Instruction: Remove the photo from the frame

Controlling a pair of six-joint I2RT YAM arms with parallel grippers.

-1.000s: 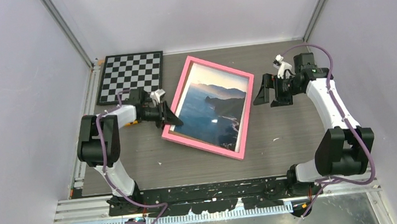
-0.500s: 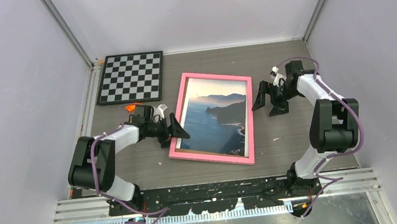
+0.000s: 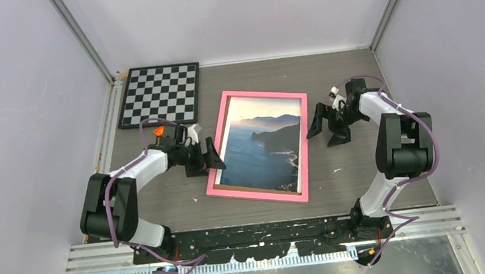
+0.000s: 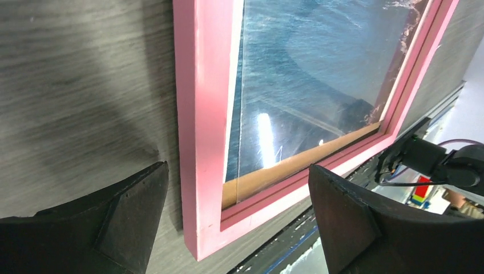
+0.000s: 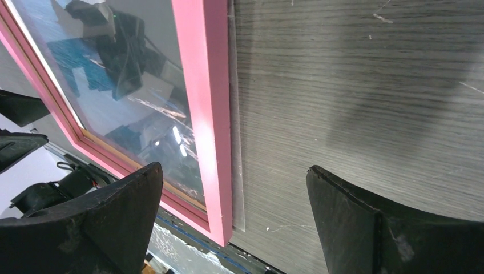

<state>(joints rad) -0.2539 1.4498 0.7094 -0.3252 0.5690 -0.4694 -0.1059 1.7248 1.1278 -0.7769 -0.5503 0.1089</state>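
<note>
The pink frame [image 3: 257, 195] lies flat mid-table, face up, with the seascape photo [image 3: 260, 142] behind its glazing. My left gripper [image 3: 205, 159] is open at the frame's left edge. In the left wrist view the frame [image 4: 200, 114] has its near corner between the wide-apart fingers of that gripper [image 4: 237, 182], and a brown strip shows below the photo [image 4: 308, 68]. My right gripper [image 3: 325, 126] is open just right of the frame. In the right wrist view that gripper [image 5: 234, 182] straddles the frame's [image 5: 202, 85] right rail, with the photo [image 5: 114, 85] under reflections.
A black-rimmed chessboard [image 3: 160, 94] lies at the back left corner. A thin clear sheet edge [image 5: 235, 142] sticks out along the frame's right rail. White walls close in left, right and back. The black base rail [image 3: 262, 232] runs along the near edge.
The frame, held tilted by my left gripper a second ago, now lies flat and squarer to the table. The left gripper opened and let go. The right arm came lower and nearer the frame.
</note>
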